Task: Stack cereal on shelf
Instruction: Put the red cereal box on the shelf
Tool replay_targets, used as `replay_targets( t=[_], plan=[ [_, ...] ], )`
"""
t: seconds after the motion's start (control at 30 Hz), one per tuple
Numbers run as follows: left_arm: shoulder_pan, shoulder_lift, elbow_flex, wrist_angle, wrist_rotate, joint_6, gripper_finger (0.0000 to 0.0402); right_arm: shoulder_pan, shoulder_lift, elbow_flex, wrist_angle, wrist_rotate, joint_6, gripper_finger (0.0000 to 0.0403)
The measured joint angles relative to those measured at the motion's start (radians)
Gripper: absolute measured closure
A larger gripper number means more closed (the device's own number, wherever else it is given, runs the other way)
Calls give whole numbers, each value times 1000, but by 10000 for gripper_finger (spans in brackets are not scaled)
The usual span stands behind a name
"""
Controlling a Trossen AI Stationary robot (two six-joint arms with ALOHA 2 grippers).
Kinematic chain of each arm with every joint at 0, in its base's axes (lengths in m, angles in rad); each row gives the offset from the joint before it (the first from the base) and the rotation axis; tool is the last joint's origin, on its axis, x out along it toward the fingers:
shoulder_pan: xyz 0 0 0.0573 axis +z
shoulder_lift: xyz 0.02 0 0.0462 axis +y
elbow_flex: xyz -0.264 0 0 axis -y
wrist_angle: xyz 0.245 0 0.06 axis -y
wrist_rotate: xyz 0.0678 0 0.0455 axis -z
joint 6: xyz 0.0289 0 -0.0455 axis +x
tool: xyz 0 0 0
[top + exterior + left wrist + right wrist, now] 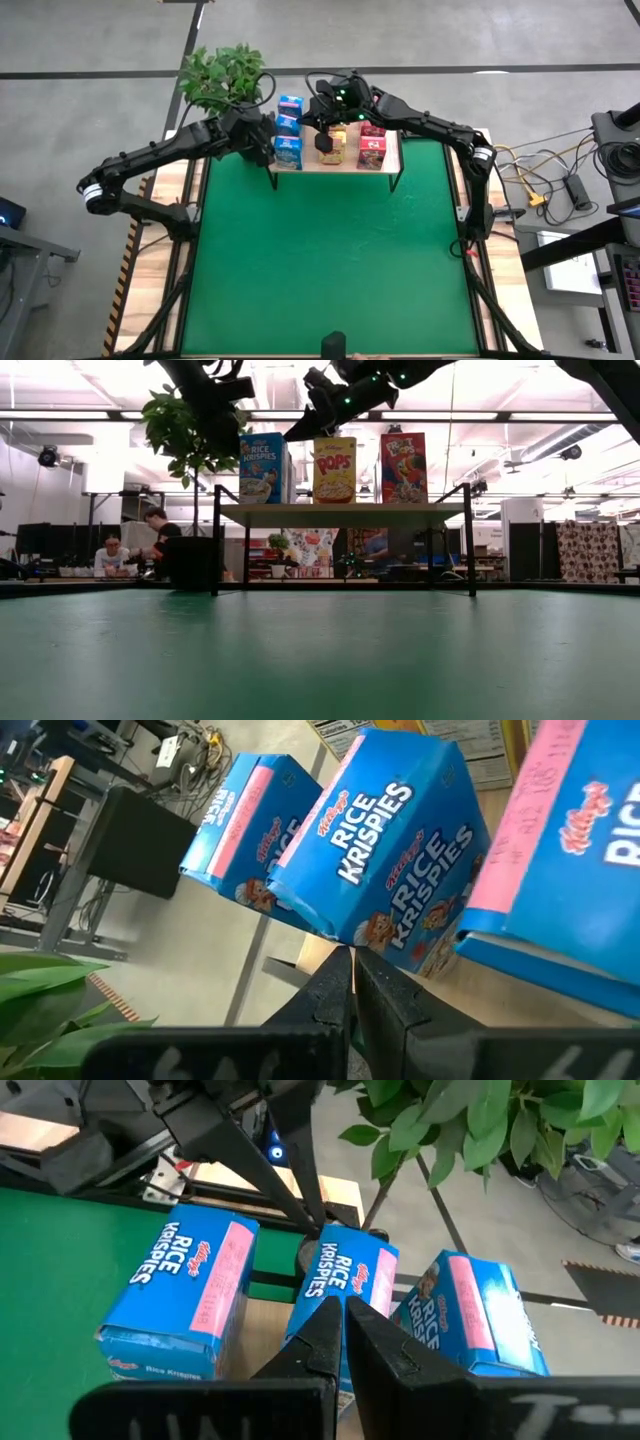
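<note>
The wooden shelf (340, 165) stands at the table's far edge on black legs. On it stand three blue Rice Krispies boxes (288, 128) in a row at its left end, yellow Pops boxes (334, 470) in the middle and red Froot Loops boxes (403, 467) at the right. My left gripper (350, 960) is shut, its tips at the middle blue box (385, 850) from the shelf's left. My right gripper (340, 1308) is shut, its tips at the same box (345, 1265) from the other side. My left gripper's shut fingertips (338, 970) meet the middle blue box at the lower edge of its printed face (345, 932), coming from the table's left. The box stands on the shelf, tilted in this view. My right gripper's shut fingertips (325, 1320) rest against the same box's narrow side (338, 1285), slanting down from the right. In that view the left fingers (305, 1205) stand at the box's opposite edge.
A leafy potted plant (222, 75) stands just left of the shelf's left end, close to my left arm. The green mat (330, 270) spreads in front of the shelf. People sit at desks in the room behind (110, 552).
</note>
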Motion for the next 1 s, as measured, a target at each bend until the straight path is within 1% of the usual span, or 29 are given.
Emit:
replay_targets(
  t=[0.3, 1.0],
  plan=[
    [-31, -7, 0, -12, 3, -16, 402, 0, 0, 0, -10, 0, -1, 394],
    [-63, -15, 0, -27, 0, -27, 402, 0, -2, 0, -19, 1, 3, 394]
  ],
)
